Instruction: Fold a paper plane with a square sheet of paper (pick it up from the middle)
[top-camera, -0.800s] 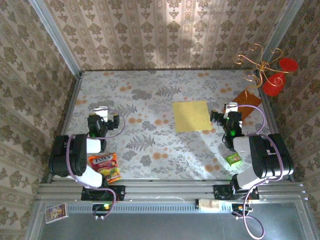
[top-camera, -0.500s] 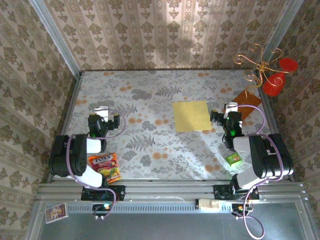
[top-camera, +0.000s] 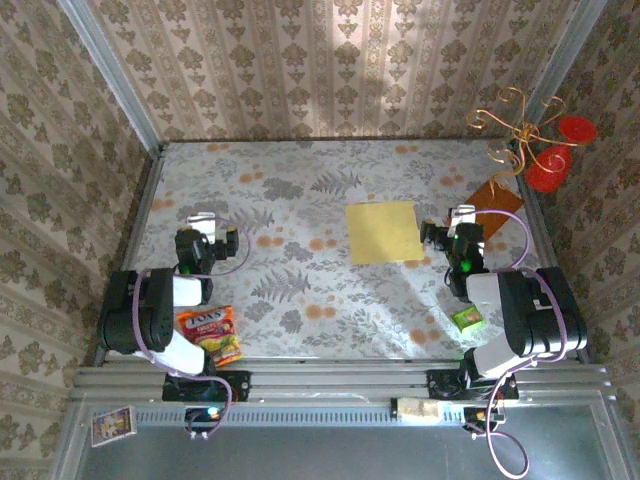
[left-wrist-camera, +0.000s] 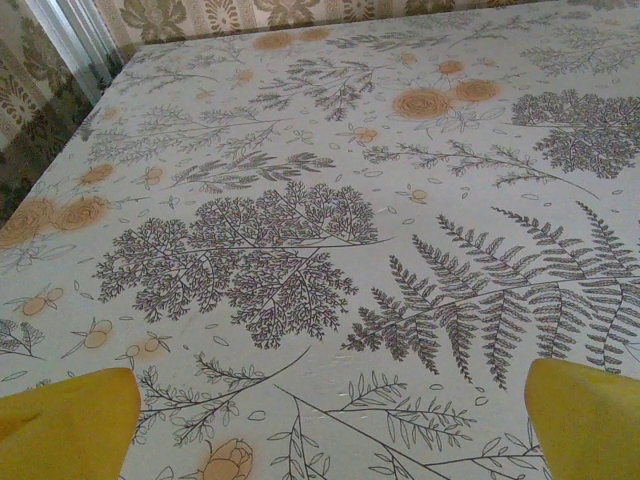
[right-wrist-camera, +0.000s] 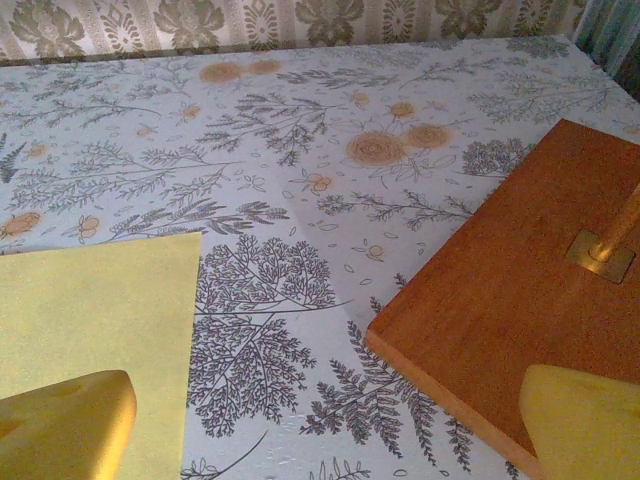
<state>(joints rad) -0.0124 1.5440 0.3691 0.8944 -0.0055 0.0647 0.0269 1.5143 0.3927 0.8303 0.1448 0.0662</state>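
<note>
The square sheet of paper (top-camera: 383, 231) lies flat and unfolded on the flowered table, right of centre; its pale-yellow corner (right-wrist-camera: 95, 310) fills the left of the right wrist view. My right gripper (top-camera: 463, 216) sits just right of the sheet, open, with nothing between its yellow fingertips (right-wrist-camera: 65, 425). My left gripper (top-camera: 203, 222) rests over the left side of the table, far from the sheet. It is open too, its yellow fingertips (left-wrist-camera: 70, 420) wide apart over bare tablecloth. No paper plane is in view.
An orange-brown board (top-camera: 495, 197) with a gold wire stand and red discs (top-camera: 548, 160) is at the back right, close to my right gripper. A small green packet (top-camera: 466, 319) lies by the right arm, a snack bag (top-camera: 211, 333) by the left arm. Patterned walls enclose the table.
</note>
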